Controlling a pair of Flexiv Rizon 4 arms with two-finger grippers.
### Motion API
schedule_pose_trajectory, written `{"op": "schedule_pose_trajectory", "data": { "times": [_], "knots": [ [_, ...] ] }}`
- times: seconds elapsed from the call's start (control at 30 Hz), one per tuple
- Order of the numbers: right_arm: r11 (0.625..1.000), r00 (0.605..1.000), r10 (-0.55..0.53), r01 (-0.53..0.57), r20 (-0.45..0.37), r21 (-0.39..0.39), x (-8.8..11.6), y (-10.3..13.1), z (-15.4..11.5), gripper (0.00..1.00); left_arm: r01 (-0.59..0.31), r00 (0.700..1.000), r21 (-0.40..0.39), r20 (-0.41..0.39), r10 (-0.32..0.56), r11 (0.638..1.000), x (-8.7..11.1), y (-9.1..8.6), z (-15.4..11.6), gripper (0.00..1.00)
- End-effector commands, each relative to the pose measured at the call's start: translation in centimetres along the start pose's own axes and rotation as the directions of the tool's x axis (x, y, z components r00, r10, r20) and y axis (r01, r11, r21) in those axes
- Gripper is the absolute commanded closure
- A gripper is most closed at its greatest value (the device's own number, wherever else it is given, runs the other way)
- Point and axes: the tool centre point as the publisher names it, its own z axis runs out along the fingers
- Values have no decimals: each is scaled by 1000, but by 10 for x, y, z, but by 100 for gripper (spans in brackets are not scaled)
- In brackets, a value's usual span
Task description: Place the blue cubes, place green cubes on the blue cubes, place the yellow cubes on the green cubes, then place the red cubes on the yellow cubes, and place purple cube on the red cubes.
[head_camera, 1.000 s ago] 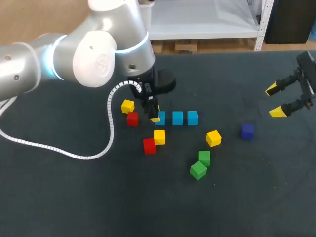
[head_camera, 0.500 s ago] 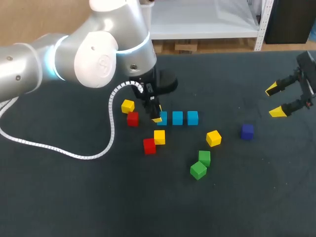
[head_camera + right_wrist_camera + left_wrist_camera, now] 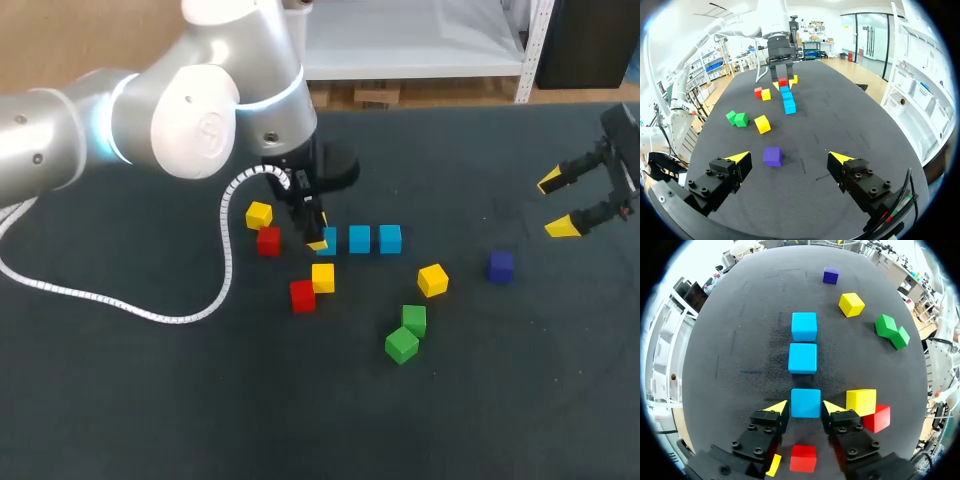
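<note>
**Blue base row laid; left tool released around the end cube**

Left arm: the left tool stands low over the table. Its fingers straddle the end blue cube, with a thin dark gap on each side. The tool is released and grasps nothing. The cube sits flat on the table, in line with the middle blue cube and the far blue cube. Small gaps separate the three.

Judgement: the straight row is the foundation course, set level to carry the next colour. The blue step appears complete once the tool lifts clear.

Right arm: the right tool hangs above the table's right side with its fingers spread wide and nothing between them. It appears parked away from the row so that the left arm has room to work.

Stock not yet placed:
- The green cubes touch one another on the near side of the row.
- Two yellow cubes and the red cubes lie scattered around the row's left end, the third yellow cube near its right end. One of each touches the other.
- The purple cube lies apart, just ahead of the right tool.

Risk: lifting off at an angle could nudge the end cube out of line.
</note>
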Motion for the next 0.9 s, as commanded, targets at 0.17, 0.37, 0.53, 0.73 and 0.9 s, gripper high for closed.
{"op": "schedule_pose_trajectory", "data": {
  "times": [0.17,0.37,0.53,0.73,0.9],
  "knots": [
    [1000,1000,-1,1,2,0,0,0,0,0,-1,1000,3,0,1,1000,-2,2,2,66],
    [1000,1000,-1,1,2,0,0,0,0,0,1,1000,0,0,-1,1000,-4,5,3,78],
    [1000,1000,-1,1,2,0,0,0,0,0,4,1000,0,0,-4,1000,-4,5,2,67],
    [1000,1000,-1,1,2,0,0,0,0,0,4,1000,19,-3,-4,1000,-3,0,1,0],
    [1000,1000,-1,1,2,0,0,0,0,0,-7,1000,3,25,7,1000,3,-6,-19,0]
  ]
}}
